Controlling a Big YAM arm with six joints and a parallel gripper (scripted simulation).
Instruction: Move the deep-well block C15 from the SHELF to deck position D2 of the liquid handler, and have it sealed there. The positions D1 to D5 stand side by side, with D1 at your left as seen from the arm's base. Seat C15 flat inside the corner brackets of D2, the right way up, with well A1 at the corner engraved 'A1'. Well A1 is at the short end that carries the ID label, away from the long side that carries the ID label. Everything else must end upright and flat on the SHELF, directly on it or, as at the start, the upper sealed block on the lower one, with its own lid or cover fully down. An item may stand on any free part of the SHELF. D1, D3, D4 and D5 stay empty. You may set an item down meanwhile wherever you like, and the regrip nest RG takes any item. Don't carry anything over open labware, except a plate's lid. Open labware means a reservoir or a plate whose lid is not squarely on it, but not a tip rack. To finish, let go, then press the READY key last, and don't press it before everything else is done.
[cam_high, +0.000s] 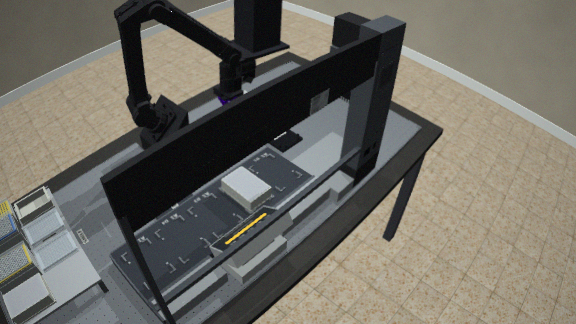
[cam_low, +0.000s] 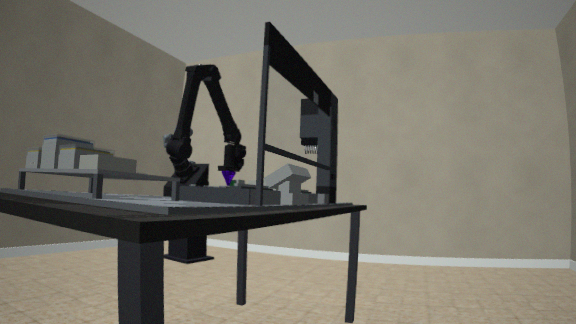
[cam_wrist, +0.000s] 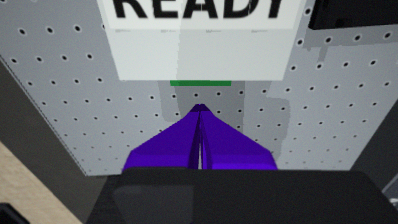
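1. One arm (cam_high: 135, 55), black, reaches down behind the tall black frame (cam_high: 240, 135) of the liquid handler.
2. Gripper (cam_wrist: 199, 107) has purple fingers pressed together to a point, nothing between them.
3. Wrist view: fingertips point at a thin green strip (cam_wrist: 200, 83) at the near edge of a white sign (cam_wrist: 200, 45) that reads READY; tips sit just short of the strip, over the perforated grey board (cam_wrist: 75, 100).
4. Side view: gripper (cam_low: 228, 176) hangs low over the table (cam_low: 250, 212), the tip near a small green spot (cam_low: 234, 183); contact with the surface is hard to judge from here.
5. White block (cam_high: 245, 187) with a flat pale top sits on the dark deck (cam_high: 150, 250), inside a set of white corner brackets, second bay from the right end in the top view.
6. Block looks flat and upright; its label and marked corner are too small to read.
7. Other bays on the deck show only bracket marks.
8. Yellow bar (cam_high: 245, 229) lies on the slanted front panel just in front of the block.
9. Shelf (cam_high: 75, 275) at the far left of the table carries several plates and racks (cam_high: 42, 227), standing side by side.
10. Pipette head (cam_low: 311, 127) hangs from the frame on the right side in the side view.
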